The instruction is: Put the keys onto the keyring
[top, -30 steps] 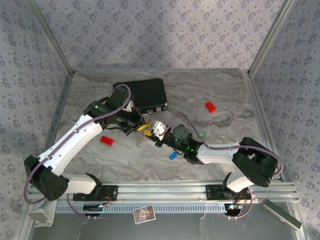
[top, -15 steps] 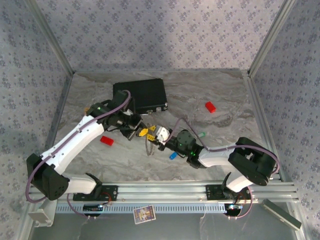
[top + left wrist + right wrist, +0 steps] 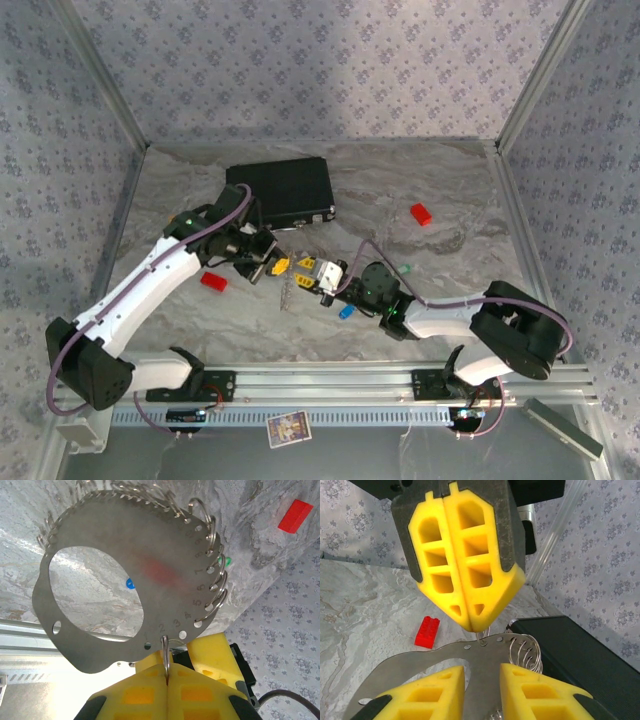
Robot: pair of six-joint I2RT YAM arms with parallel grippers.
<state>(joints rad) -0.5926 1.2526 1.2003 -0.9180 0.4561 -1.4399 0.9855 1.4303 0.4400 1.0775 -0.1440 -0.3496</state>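
Observation:
The keyring (image 3: pixel 165 555) is a flat grey metal plate with a large oval hole, numbered small holes and several wire rings along its edge. My left gripper (image 3: pixel 166 672) is shut on one wire ring at the hole marked 2, and the plate hangs from it above the table. My right gripper (image 3: pixel 482 675) faces it closely. Its fingers stand apart in front of the plate (image 3: pixel 485 652), just under the left gripper's tip (image 3: pixel 472 625). The blue key (image 3: pixel 346 311) and the green key (image 3: pixel 405 269) lie on the table beside the right arm.
A black case (image 3: pixel 285 190) lies behind the left gripper. One red brick (image 3: pixel 213 281) sits under the left arm, another (image 3: pixel 421 213) at the back right. The aluminium rail (image 3: pixel 330 385) runs along the near edge.
Both grippers have shifted slightly towards the near edge while staying tip to tip. The right forearm has hardly moved. The plate still hangs from the left gripper.

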